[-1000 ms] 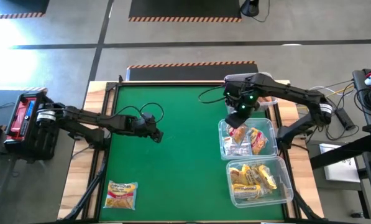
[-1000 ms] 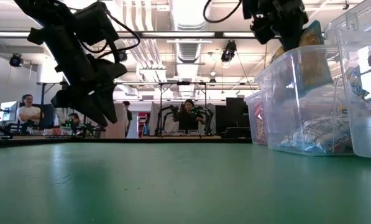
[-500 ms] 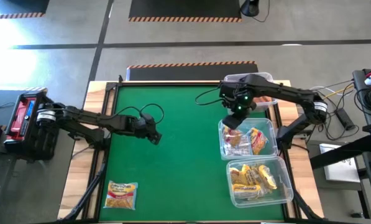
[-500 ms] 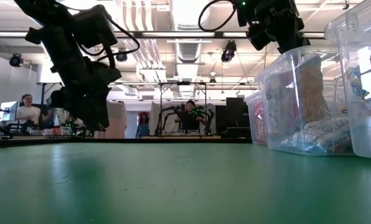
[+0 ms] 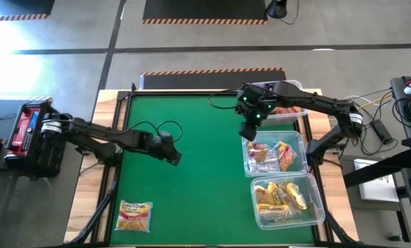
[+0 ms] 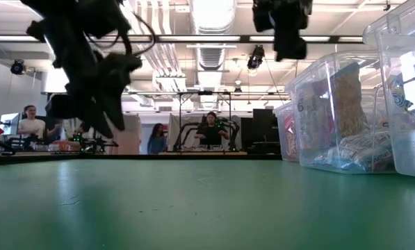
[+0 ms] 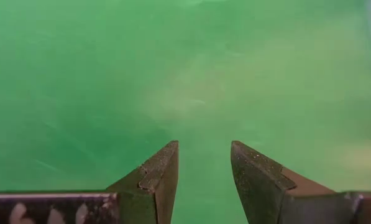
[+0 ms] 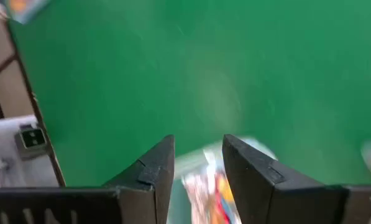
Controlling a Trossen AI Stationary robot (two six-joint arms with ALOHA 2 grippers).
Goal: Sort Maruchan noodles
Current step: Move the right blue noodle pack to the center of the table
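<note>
The green felt-topped counter [image 5: 191, 186] carries three clear rectangular plastic bins along its right edge; the middle bin [image 5: 275, 154] and the near-corner bin [image 5: 288, 200] already hold crinkly yellow and red noodle packets. One yellow-orange packet [image 5: 135, 215] lies alone near the near left corner. The left gripper [image 5: 173, 158], open and empty, hovers mid-counter, well apart from it; a flat packet could slide under a shallow pinch. The right gripper [image 5: 247, 131], open and empty, hangs just beside the middle bin's far rim and might clip it.

Green surface [image 5: 191, 179] with three clear plastic bins [image 5: 288, 200] lined along one edge; in the room beyond, seated people [image 6: 210, 128] and ceiling ducts [image 6: 214, 55]
</note>
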